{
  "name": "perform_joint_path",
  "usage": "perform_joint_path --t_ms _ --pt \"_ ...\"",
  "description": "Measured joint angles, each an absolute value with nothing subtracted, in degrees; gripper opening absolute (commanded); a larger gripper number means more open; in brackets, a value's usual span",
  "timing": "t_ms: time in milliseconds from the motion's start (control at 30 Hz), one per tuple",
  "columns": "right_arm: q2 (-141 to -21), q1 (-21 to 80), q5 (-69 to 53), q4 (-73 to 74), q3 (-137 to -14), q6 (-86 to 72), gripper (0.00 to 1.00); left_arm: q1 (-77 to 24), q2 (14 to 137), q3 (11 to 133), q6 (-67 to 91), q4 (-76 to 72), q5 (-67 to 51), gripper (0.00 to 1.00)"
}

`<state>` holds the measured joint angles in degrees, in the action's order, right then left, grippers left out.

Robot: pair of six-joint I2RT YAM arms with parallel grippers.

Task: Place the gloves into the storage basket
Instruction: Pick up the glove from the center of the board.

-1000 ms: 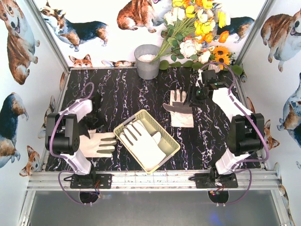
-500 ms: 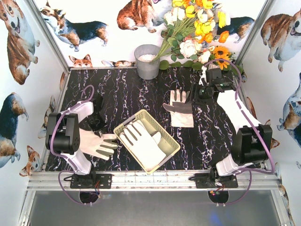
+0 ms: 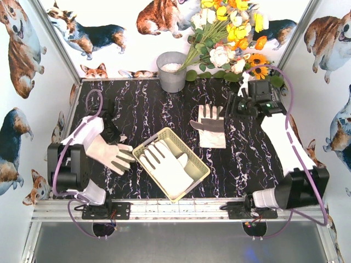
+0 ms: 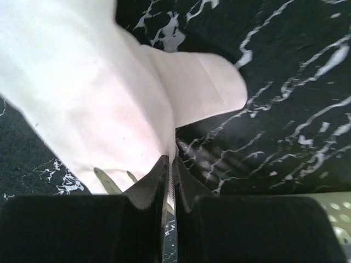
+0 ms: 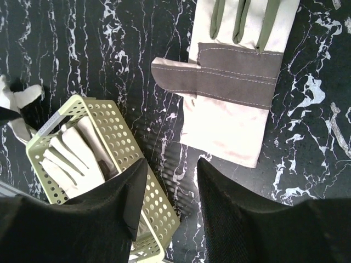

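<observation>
A cream-white glove (image 3: 112,154) hangs tilted just left of the pale yellow-green storage basket (image 3: 193,156), and my left gripper (image 3: 107,138) is shut on its edge by the thumb. In the left wrist view the jaws (image 4: 170,164) pinch the edge of that glove (image 4: 93,93). Another glove (image 3: 164,165) lies in the basket. One more glove (image 3: 211,128), with a dark grey palm strip, lies flat on the table right of the basket. My right gripper (image 3: 228,109) hovers open beside this glove's far right, holding nothing. The right wrist view shows this glove (image 5: 236,93) and the basket (image 5: 112,134) below the open jaws (image 5: 173,178).
A grey metal bucket (image 3: 171,71) stands at the back centre, with a bunch of artificial flowers (image 3: 230,38) beside it at the back right. The black marbled table (image 3: 148,109) is walled in by dog-print panels on three sides.
My left gripper has shut on the left glove and lifted its edge up and back, so it now hangs tilted. The right arm has risen beside the table glove.
</observation>
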<state>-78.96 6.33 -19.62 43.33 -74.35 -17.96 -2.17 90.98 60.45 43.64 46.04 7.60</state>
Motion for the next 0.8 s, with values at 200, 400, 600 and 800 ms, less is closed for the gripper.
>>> perform_joint_path --t_ms 200,400,600,800 --pt "-72.25 6.74 -19.62 43.46 -70.57 -18.09 0.46 -2.15 86.37 63.29 43.88 48.18 7.05 0.00" --pt "-70.17 9.96 -20.34 42.50 -68.77 -17.93 0.48 -1.72 83.46 70.32 44.53 52.80 8.19 0.00" --pt "-72.38 16.10 -23.79 38.52 -69.71 -18.33 0.56 -1.54 82.04 79.15 47.11 54.22 8.10 0.00" --pt "-77.41 24.47 -25.23 32.34 -72.93 -19.20 0.69 -1.76 79.37 81.10 54.08 51.55 4.05 0.00"
